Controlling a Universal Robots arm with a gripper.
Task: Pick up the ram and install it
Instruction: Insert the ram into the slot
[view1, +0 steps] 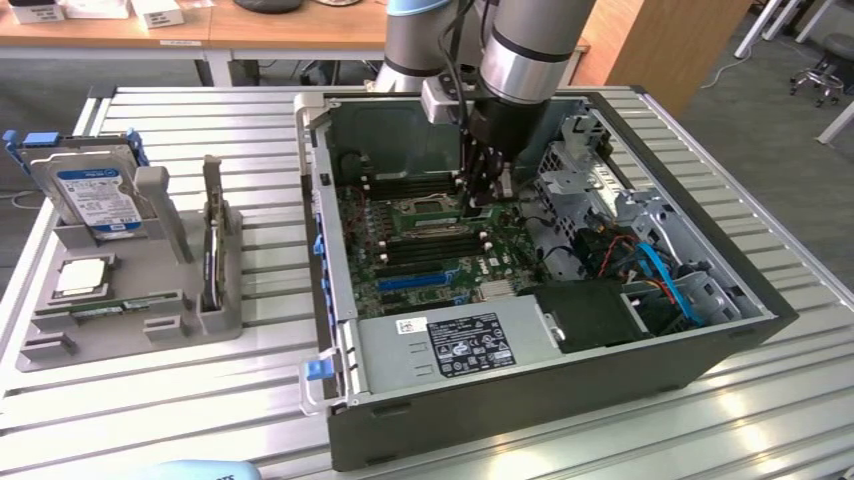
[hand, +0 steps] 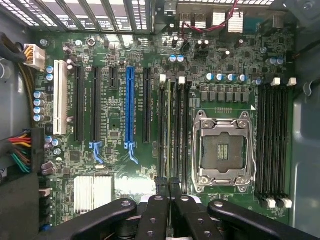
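Your gripper (hand: 168, 189) has its jaws closed almost completely. Its black, jointed metal fingers (hand: 156, 210) pinch the ram stick (hand: 168, 130), a thin green board seen edge-on as a narrow line running away from the fingertips. The stick stands on edge among the long black slots (hand: 176, 125) of the green motherboard (hand: 115, 130). It is just beside the square processor socket (hand: 224, 150) with its shiny silver metal frame. You cannot tell whether the stick is seated in a slot.

In the exterior view, the arm's smooth grey tube reaches down into the open, dark metal computer case (view1: 534, 395), which lies on a ribbed aluminium table (view1: 200, 400). Well apart, toward the exterior view's left, a grey plastic tray (view1: 120, 345) holds an upright silver hard drive (view1: 96, 195) with a blue-and-white label.
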